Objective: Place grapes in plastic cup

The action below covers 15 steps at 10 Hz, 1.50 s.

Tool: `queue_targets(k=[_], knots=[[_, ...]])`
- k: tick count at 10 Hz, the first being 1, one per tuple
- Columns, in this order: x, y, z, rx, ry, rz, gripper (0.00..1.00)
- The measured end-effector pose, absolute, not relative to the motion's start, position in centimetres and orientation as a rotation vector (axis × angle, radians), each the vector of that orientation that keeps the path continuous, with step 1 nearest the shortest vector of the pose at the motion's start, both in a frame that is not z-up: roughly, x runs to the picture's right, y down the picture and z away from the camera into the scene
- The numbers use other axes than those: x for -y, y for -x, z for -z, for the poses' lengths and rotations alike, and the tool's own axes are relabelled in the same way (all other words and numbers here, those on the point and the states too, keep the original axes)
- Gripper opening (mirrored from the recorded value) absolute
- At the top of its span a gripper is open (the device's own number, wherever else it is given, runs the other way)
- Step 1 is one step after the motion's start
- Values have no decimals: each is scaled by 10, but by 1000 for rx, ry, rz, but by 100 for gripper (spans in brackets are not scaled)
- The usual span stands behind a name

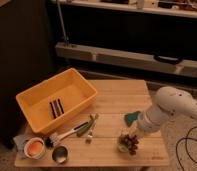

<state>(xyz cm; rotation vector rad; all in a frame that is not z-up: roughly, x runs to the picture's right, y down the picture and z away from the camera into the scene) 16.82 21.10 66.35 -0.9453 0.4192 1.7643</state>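
The dark reddish-purple grapes (130,142) hang from my gripper above the front right of the wooden table (117,95). They hang above the small light-green plastic cup (122,146), of which only a pale green edge shows at their left side. My gripper (138,132) is at the end of the white arm (169,107), just above and right of the grapes, and the arm's wrist mostly hides it.
A teal-green sponge (131,118) lies just behind the grapes. A yellow bin (38,95) holding dark sticks stands at the left. A brush and green-handled utensils (77,131) lie mid-table. A dark metal cup (59,154) and an orange bowl (34,148) sit at the front left.
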Motion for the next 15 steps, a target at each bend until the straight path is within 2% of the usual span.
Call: queue_targets(k=[8,15], knots=[[-217,-176,-677,-479,929,-1773,0],[-194,-172,-673,-477,937,-1737,0]])
